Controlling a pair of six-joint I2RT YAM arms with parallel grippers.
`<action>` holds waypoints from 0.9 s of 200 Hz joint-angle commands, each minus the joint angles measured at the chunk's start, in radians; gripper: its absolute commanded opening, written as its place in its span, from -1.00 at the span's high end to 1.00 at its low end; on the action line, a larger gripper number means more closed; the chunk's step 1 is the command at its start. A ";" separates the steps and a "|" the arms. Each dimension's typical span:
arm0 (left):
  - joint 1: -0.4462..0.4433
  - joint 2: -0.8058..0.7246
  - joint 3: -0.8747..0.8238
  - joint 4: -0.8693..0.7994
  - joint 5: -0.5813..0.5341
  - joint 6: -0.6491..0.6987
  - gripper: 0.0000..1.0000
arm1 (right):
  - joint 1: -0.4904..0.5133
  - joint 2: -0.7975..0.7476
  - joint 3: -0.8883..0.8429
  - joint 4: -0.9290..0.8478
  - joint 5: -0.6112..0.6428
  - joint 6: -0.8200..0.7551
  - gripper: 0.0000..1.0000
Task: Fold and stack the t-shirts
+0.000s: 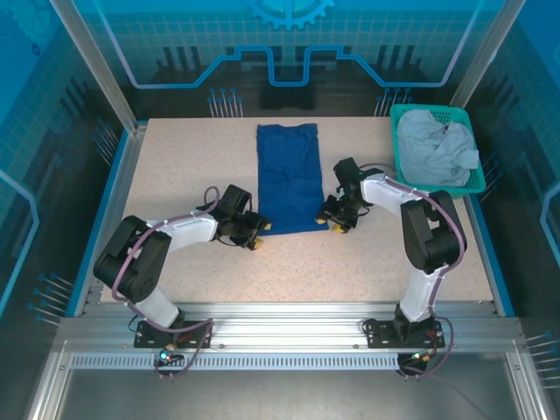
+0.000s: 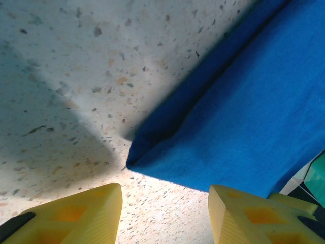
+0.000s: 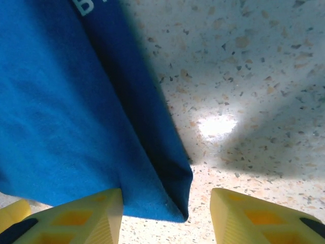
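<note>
The royal blue t-shirt (image 1: 289, 175) lies folded into a long strip on the table, its short edge toward me. My left gripper (image 1: 256, 233) sits low at its near left corner, open. In the left wrist view the shirt (image 2: 244, 101) lies just ahead of the gripper (image 2: 165, 203), with bare table between the yellow fingers (image 2: 91, 213). My right gripper (image 1: 336, 220) is open at the near right corner. There the shirt's corner (image 3: 172, 198) reaches into the gap of the gripper (image 3: 166, 206), untouched by the far finger (image 3: 244, 218). The grey t-shirt (image 1: 435, 149) lies crumpled in the basket.
The teal mesh basket (image 1: 479, 185) stands at the table's back right corner. Speckled tabletop (image 1: 184, 166) stretches left of the blue shirt and along the near edge. A bit of white print (image 3: 84, 5) shows on the shirt's underside fold.
</note>
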 commanded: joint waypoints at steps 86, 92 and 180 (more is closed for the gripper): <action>0.005 0.018 0.008 -0.027 -0.028 0.033 0.12 | 0.039 0.079 0.023 0.036 0.022 0.098 0.78; 0.005 0.023 0.009 -0.025 -0.028 0.035 0.13 | 0.043 0.080 0.026 0.035 0.023 0.099 0.80; 0.004 0.062 0.085 -0.027 -0.144 0.101 1.00 | 0.067 0.018 -0.006 0.024 0.070 0.097 1.00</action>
